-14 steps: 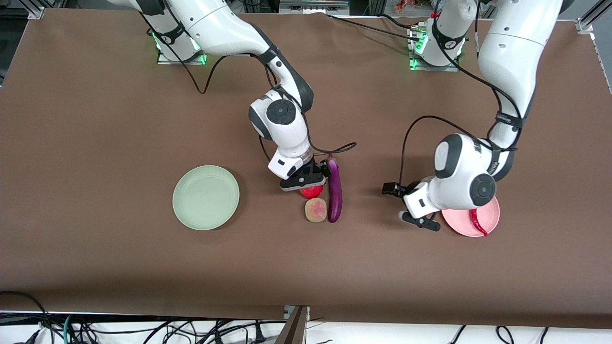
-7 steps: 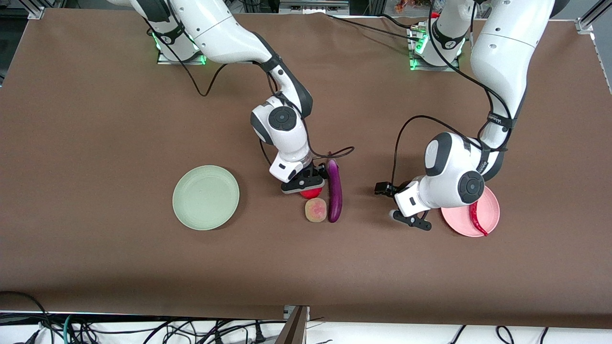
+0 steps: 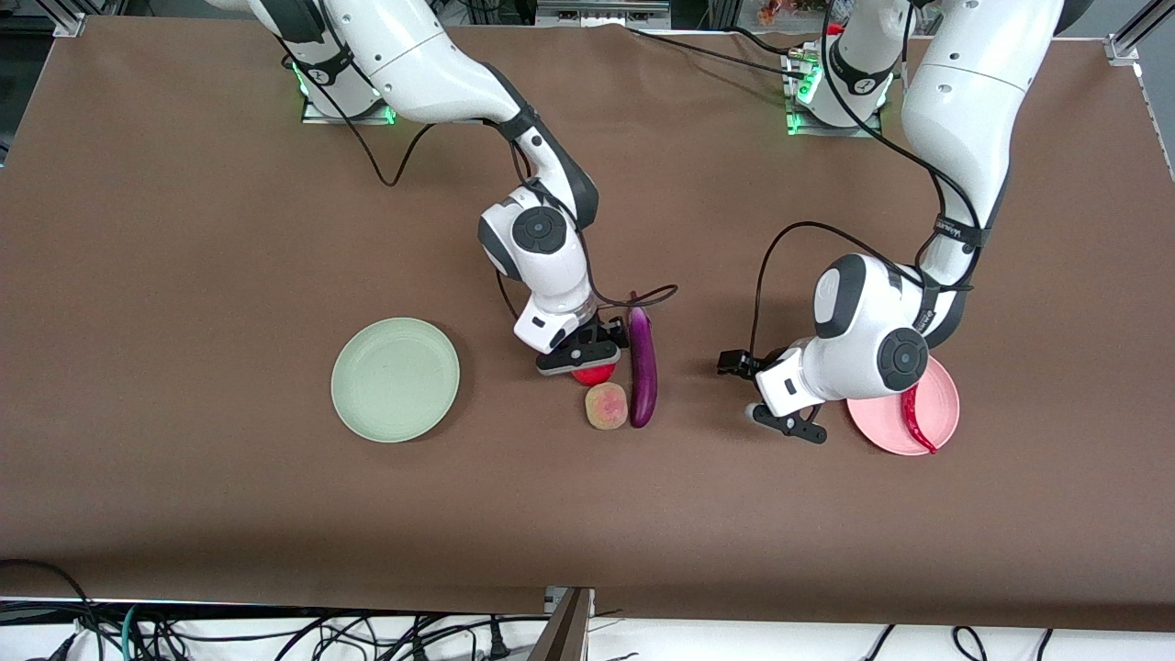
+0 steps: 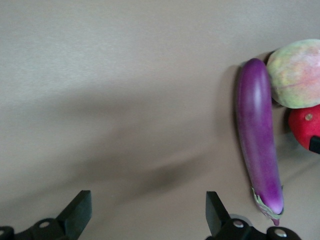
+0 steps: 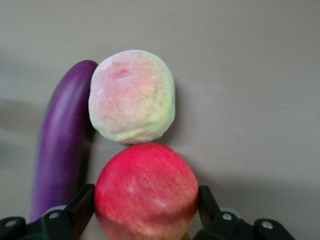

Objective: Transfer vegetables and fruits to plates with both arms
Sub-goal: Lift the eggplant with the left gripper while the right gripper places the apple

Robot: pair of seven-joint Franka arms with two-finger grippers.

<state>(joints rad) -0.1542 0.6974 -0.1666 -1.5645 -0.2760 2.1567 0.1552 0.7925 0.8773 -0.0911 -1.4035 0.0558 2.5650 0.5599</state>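
The red fruit point(image 5: 146, 192) sits mid-table between our right gripper point(image 5: 146, 202)'s fingers, touching both. Our left gripper point(image 4: 146, 215) hangs wide open and empty over bare table beside the pink plate point(image 3: 936, 431).

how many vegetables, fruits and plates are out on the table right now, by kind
Vegetables: 2, the eggplant on the table and the chili pepper on the pink plate.
Fruits: 2, the red fruit between the right gripper's fingers, and the peach beside it.
Plates: 2, pink and the green plate.
Total: 6
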